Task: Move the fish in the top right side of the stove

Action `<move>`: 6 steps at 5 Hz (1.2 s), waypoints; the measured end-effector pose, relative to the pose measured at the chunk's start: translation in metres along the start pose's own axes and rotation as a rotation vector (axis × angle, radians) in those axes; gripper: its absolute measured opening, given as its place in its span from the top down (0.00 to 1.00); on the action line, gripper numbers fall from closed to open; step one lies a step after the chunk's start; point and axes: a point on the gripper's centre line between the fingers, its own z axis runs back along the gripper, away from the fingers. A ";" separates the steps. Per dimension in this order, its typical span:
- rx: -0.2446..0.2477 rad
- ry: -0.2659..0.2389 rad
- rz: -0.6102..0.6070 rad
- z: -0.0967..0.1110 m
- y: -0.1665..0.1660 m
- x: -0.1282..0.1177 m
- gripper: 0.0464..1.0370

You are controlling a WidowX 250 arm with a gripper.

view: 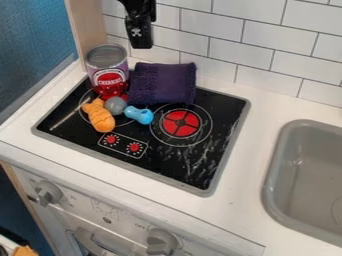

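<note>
My gripper [140, 37] hangs at the top of the view, above the back of the stove and in front of the tiles, apart from every object. An orange fish-shaped toy [99, 116] lies on the left part of the black stove top [200, 167], over the left burner ring. Its narrow end points up and left, its wider end toward the printed dials.
A can [107, 64] stands at the stove's back left, beside a folded purple cloth [162, 83]. A grey round piece [115, 105] and a blue toy [139, 115] lie right of the fish. The grey sink [272, 172] is at the right.
</note>
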 end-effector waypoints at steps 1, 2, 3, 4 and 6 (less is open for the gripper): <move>0.039 -0.009 0.000 -0.013 0.005 0.000 0.04; 0.042 -0.038 0.000 -0.021 0.010 0.005 0.04; 0.048 -0.060 -0.024 -0.017 0.023 0.016 0.04; 0.054 -0.074 -0.173 -0.010 0.040 0.033 0.04; 0.126 -0.086 -0.449 -0.019 0.070 0.073 0.04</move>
